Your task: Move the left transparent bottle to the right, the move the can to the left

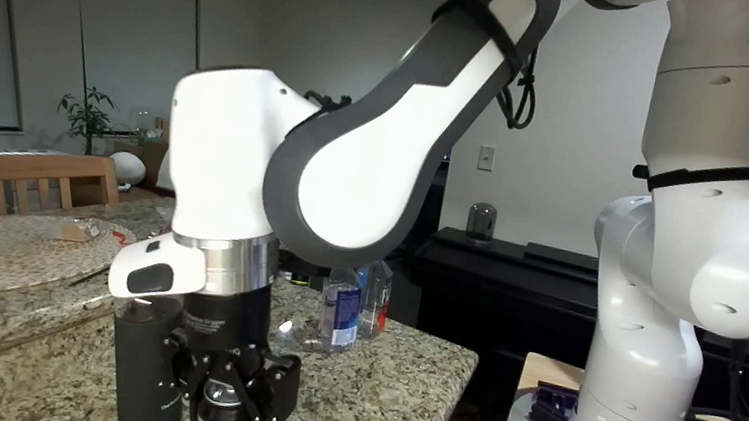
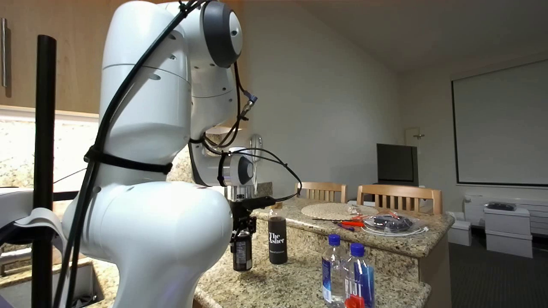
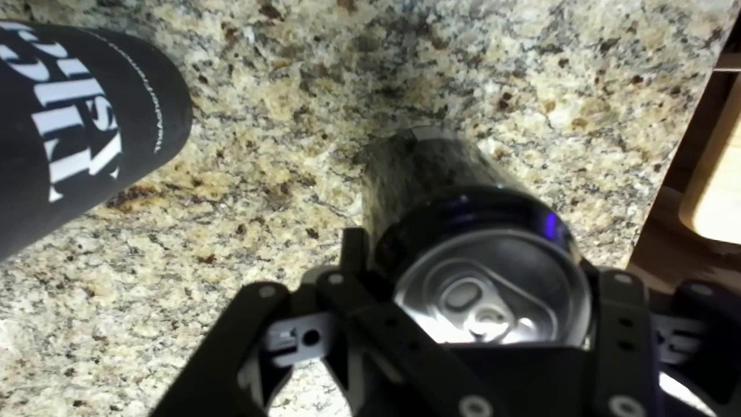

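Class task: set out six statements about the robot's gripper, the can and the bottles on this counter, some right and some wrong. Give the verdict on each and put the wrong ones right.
1. The gripper is holding the can. True.
2. The can is lying on its side. False: it is upright.
3. The black bottle is nearer the can than the clear bottles are. True.
4. The clear bottles have red caps. False: both caps are blue.
5. The black bottle is taller than the can. True.
6. The clear bottles stand at opposite ends of the counter. False: they stand close beside each other.
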